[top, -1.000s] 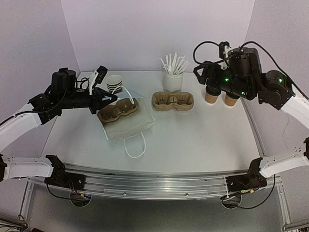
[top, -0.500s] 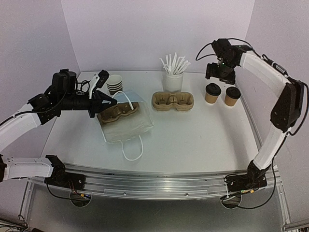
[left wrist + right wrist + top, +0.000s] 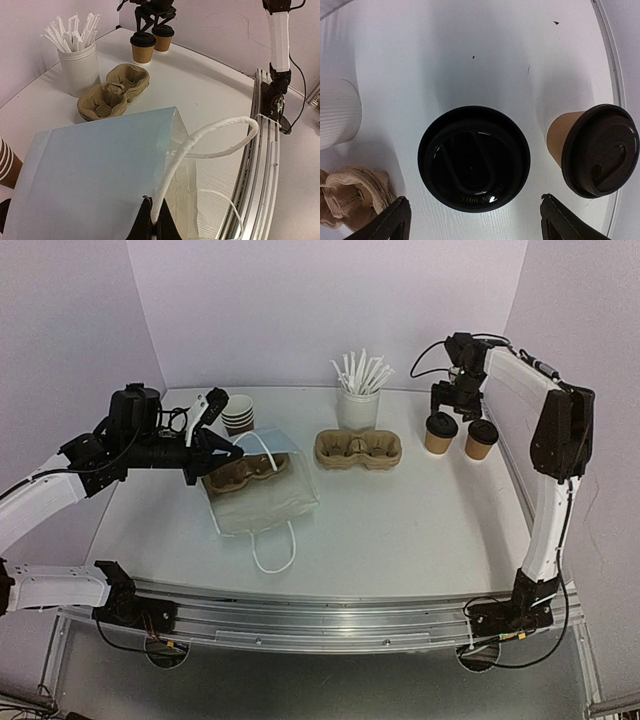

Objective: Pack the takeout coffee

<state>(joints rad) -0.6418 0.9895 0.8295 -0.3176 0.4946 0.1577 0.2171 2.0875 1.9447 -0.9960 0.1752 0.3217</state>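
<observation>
Two brown paper cups with black lids (image 3: pixel 438 432) (image 3: pixel 481 439) stand at the back right. My right gripper (image 3: pixel 452 400) hangs open just above the left one; in the right wrist view its lid (image 3: pixel 474 159) lies between my spread fingertips (image 3: pixel 395 220), and the other cup (image 3: pixel 600 150) is to the right. A tan pulp carrier (image 3: pixel 358 448) sits empty mid-table. A second carrier (image 3: pixel 245 472) lies at the mouth of the white bag (image 3: pixel 268 495). My left gripper (image 3: pixel 228 448) is shut on the bag's handle (image 3: pixel 200 142), holding the upper side raised.
A white cup of white sticks (image 3: pixel 358 400) stands behind the empty carrier. A stack of brown lidless cups (image 3: pixel 237 412) stands behind my left gripper. The bag's lower handle (image 3: pixel 275 550) loops toward the table's front rail (image 3: pixel 320 605).
My right arm has swung back from near the camera and dropped over the left lidded cup. My left gripper still holds the bag handle.
</observation>
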